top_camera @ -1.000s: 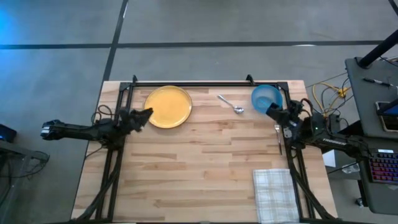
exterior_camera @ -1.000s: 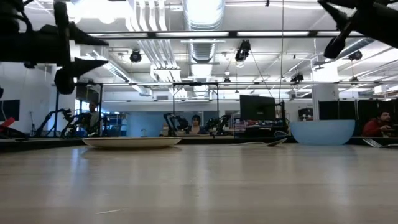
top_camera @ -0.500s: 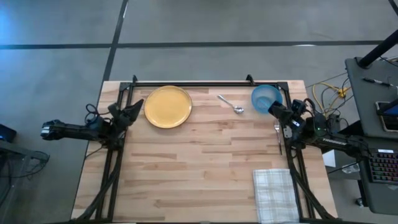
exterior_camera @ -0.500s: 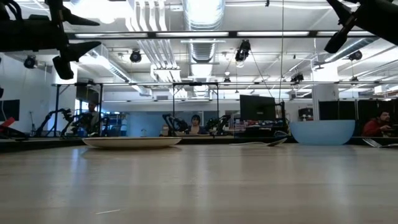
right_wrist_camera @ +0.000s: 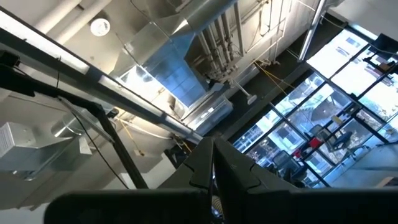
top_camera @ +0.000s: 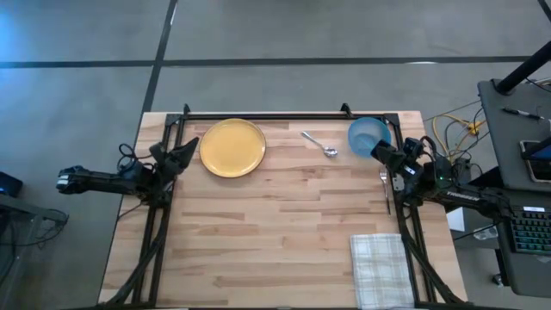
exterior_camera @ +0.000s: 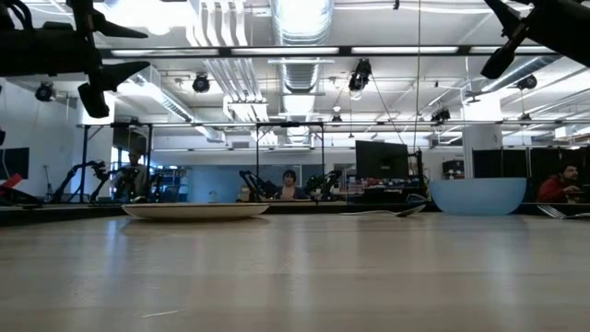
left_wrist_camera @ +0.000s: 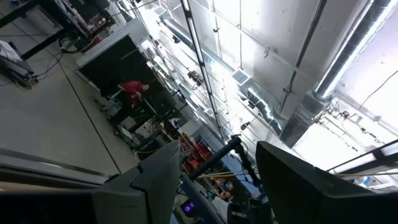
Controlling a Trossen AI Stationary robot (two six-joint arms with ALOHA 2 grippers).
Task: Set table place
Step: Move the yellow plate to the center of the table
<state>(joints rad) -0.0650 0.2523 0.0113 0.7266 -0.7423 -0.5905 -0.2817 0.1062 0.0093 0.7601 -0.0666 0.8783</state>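
My arms: two, dark, slender, jointed. Left arm (top_camera: 103, 181): black links, pale metallic cap at the outer end, thin black cable looping near the wrist. Left tool (top_camera: 185, 156): two black tapered fingers (left_wrist_camera: 158, 177), flat-sided and pointed. Right arm (top_camera: 456, 194): black, bulkier housing, dark cables along it. Right tool (top_camera: 379, 151): two black fingers with angular, bevelled faces.

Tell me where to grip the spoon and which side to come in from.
Grip the spoon at mid-handle, from straight above. It lies flat on the table, slanted, bowl end toward the blue bowl, so the fingers should probably straddle the thin handle crosswise. The right gripper is nearer.
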